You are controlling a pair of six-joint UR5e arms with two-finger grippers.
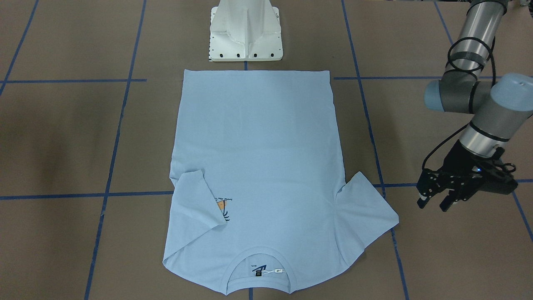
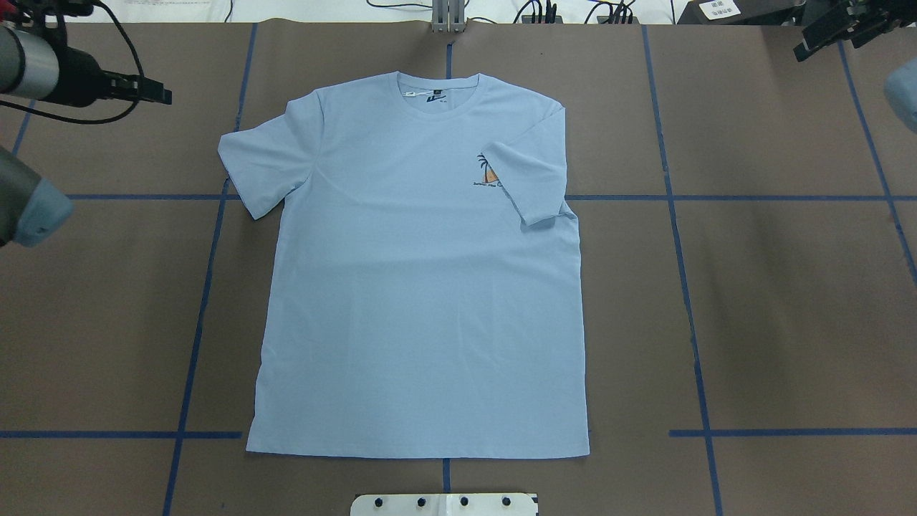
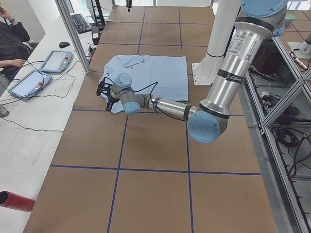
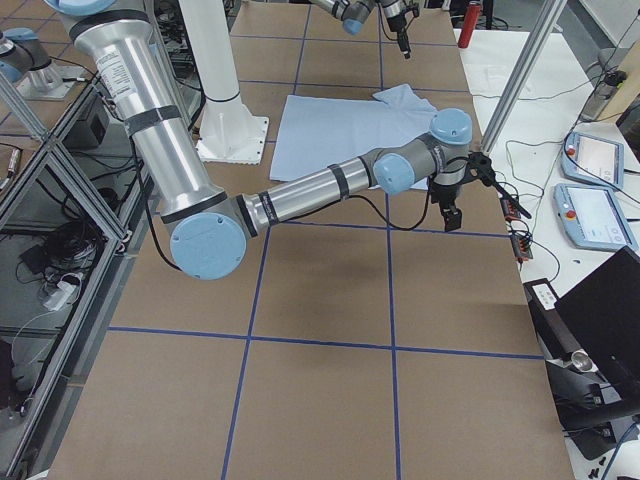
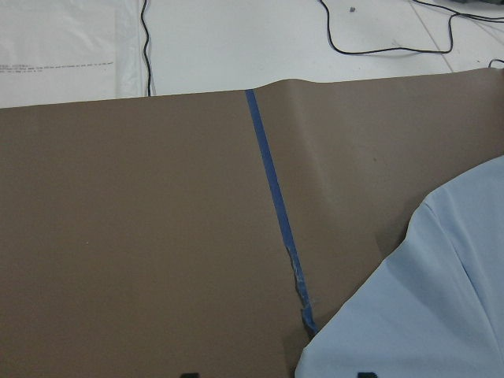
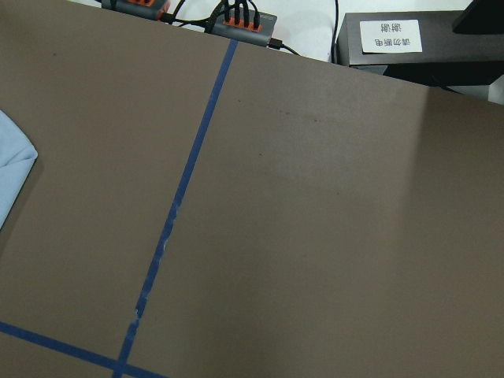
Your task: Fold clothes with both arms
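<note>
T-shirt (image 1: 258,158) is laid flat just in front of pedestal base (image 1: 245,37), hem toward it, one sleeve (image 1: 200,200) folded over chest print (image 1: 223,206). L gripper (image 1: 435,203) is seen released & empty, well to the base's left. R gripper (image 4: 451,215) is open & empty.

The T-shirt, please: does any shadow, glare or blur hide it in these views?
Front-facing: T-shirt evenly lit and sharp, a soft shadow darkening only the table beside it. Overhead: no glare on it. Left wrist: the white surface beyond the table is washed out.
</note>
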